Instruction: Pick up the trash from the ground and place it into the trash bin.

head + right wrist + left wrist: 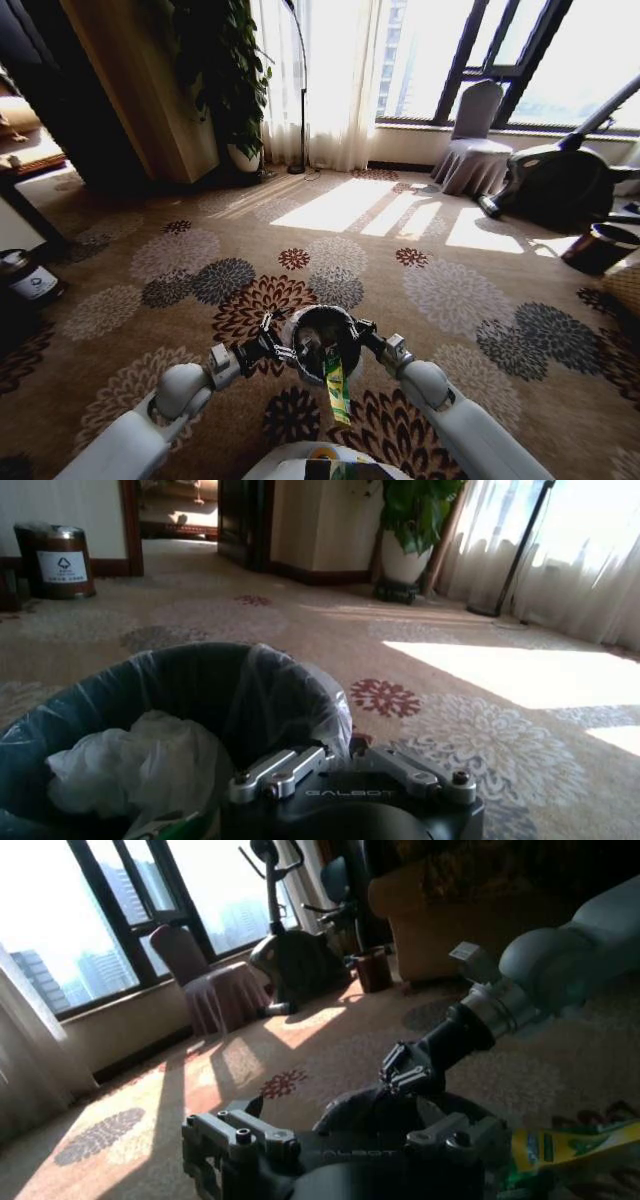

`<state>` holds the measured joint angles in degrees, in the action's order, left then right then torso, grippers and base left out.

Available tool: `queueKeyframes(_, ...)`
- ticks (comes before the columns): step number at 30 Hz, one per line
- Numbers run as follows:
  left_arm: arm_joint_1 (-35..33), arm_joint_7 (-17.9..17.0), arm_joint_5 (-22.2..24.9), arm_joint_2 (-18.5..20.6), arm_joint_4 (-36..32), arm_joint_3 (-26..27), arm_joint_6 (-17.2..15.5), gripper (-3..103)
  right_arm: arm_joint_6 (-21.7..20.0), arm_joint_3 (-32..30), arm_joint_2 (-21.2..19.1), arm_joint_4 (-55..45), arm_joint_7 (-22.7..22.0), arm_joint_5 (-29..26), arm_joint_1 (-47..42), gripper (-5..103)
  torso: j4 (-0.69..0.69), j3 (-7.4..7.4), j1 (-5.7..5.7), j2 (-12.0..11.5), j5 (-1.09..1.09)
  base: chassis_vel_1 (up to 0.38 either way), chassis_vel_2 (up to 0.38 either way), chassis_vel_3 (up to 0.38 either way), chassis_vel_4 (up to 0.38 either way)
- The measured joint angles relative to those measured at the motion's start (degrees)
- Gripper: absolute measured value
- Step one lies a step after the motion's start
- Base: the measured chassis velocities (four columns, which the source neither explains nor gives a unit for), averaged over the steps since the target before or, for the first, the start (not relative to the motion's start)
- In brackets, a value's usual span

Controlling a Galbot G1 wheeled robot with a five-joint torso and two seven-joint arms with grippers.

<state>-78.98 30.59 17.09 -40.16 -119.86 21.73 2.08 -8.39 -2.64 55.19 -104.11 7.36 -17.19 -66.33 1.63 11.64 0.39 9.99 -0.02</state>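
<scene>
the right arm is carrying the trash bin [318, 345] low over the carpet, left gripper [268, 348] open beside it and right gripper [368, 343] clamping its rim, white plastic bag [135, 769] and green-yellow wrapper [337, 390] inside, seemingly heading for more litter.

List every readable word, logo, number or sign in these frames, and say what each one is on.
"GALBOT": embossed on the right gripper body, beside the trash bin.
"ALBOT": part of that brand on the left gripper body, first letter too dark to read.
Recycling-style symbol: white label on the brown bin by the wall; its small print is unreadable.
Yellow-green wrapper: print too blurred to read.
</scene>
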Motion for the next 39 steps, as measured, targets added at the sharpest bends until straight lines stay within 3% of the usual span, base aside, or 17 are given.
queueKeyframes(2, 1.4, 2.6, 2.0, 2.4, -0.3, -0.2, 0.1, 100, 0.3, 0.9, 0.6, 0.5, -1.1, -1.7, 1.2, 4, -0.01, 0.0, 0.0, 0.0, 0.02, 0.0, 0.0, 0.0, 0.0)
queueKeyframes(7, 1.2, 5.7, 2.9, 2.5, 0.6, 0.3, 1.3, 100, 1.3, 2.5, 3.1, 3.5, -5.3, -4.5, 4.7, 4, 0.05, 0.0, 0.0, 0.0, 0.01, 0.0, 0.0, 0.0, 0.0)
queueKeyframes(9, 0.4, 6.8, 2.2, 2.0, 1.3, 0.7, 2.3, 100, 1.3, 3.2, 3.6, 4.4, -5.9, -5.6, 5.8, 4, 0.04, 0.0, 0.0, 0.0, 0.0, 0.0, 0.0, 0.0, 0.0)
queueKeyframes(10, -0.4, 9.3, 0.6, 1.1, 2.0, 1.4, 3.9, 100, 1.1, 4.2, 4.0, 5.4, -6.1, -6.5, 7.0, 4, 0.03, 0.0, 0.0, 0.0, 0.0, 0.0, 0.0, 0.0, 0.0)
queueKeyframes(18, -0.7, 15.7, -3.9, -0.1, 3.3, 2.8, 6.5, 100, 0.6, 6.7, 4.9, 9.8, -6.0, -7.8, 12.1, 4, 0.02, 0.0, 0.0, 0.0, 0.01, 0.0, 0.0, 0.0, 0.0)
queueKeyframes(26, -0.8, 19.3, -5.9, -0.1, 3.7, 2.9, 7.4, 101, 0.6, 7.4, 5.9, 13.6, -5.4, -8.8, 16.1, 4, 0.03, 0.0, 0.0, 0.0, 0.03, 0.0, 0.0, 0.0, 0.0)
queueKeyframes(32, 0.9, 16.8, -7.0, -2.1, 5.5, -0.8, 7.5, 98, 0.4, 8.2, 6.1, 13.0, -5.8, -10.0, 16.9, 4, 0.02, 0.0, 0.0, 0.0, 0.03, 0.0, 0.0, 0.0, 0.0)
queueKeyframes(39, 3.0, 5.5, -7.9, -6.2, 9.3, -7.8, 8.2, 96, -0.2, 9.4, 6.2, 10.0, -6.6, -10.3, 14.8, 4, 0.02, 0.0, 0.0, 0.0, 0.01, 0.0, 0.0, 0.0, 0.0)
